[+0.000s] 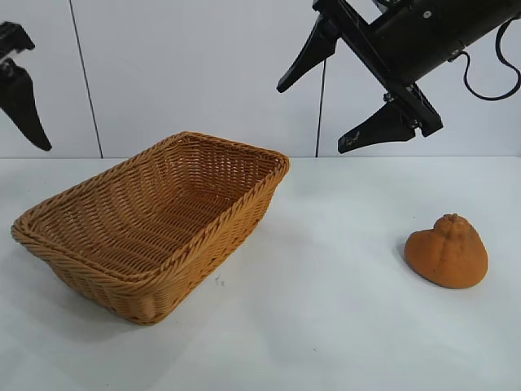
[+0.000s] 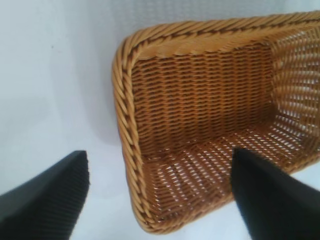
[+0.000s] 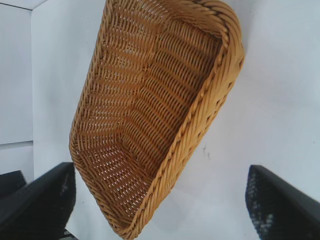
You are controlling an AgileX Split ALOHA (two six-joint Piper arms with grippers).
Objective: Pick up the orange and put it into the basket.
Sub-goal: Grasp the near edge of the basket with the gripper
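The orange (image 1: 448, 252), dull and rough-skinned with a ridged knob on top, lies on the white table at the right. The large woven wicker basket (image 1: 269, 183) stands at centre-left with nothing in it; the wrist views show its braided rim (image 2: 125, 100) (image 3: 220, 85). My right gripper (image 1: 313, 119) hangs open high above the table, between basket and orange, well up and left of the fruit, holding nothing. Its dark fingers frame the basket's corner in the right wrist view (image 3: 160, 200). My left gripper (image 1: 32, 94) is raised at the far left edge, open and empty (image 2: 160, 195). The orange is outside both wrist views.
A white table (image 1: 326, 326) runs under everything, with a pale panelled wall behind. Bare tabletop separates the basket from the orange, and more lies in front of both.
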